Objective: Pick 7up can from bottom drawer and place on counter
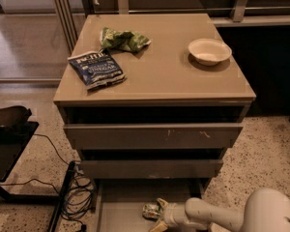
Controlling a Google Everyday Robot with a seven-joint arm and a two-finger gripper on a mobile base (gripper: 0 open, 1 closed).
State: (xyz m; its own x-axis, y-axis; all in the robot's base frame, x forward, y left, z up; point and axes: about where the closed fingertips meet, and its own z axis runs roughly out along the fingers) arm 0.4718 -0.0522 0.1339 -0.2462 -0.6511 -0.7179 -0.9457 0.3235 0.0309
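Camera view looks down at a drawer cabinet whose tan table (174, 81) carries a crumpled green chip bag (123, 39) toward 11 o'clock, a dark blue chip bag (95, 69) toward 9 o'clock just in front of it, and a white bowl (209, 50) toward 2 o'clock, well apart from both bags. Below the top, the upper drawer (152, 135) and the middle drawer (150, 168) each stand pulled out a little. The bottom drawer (118, 211) extends farthest, at the picture's 6 o'clock edge, showing a plain grey floor. The 7up can (150, 210) lies on that floor, near the drawer's middle. The white arm (212, 214) reaches in from 4 o'clock, and the gripper (154, 215) sits low inside the bottom drawer, right at the can. Its yellowish fingers (160, 204) are spread apart, one at the can's 12 o'clock side and one at its 6 o'clock side, with the can between them; whether they touch it cannot be told. Black cables (79, 193) trail on the speckled floor at the cabinet's 8 o'clock side, beside a dark stand (9, 139).
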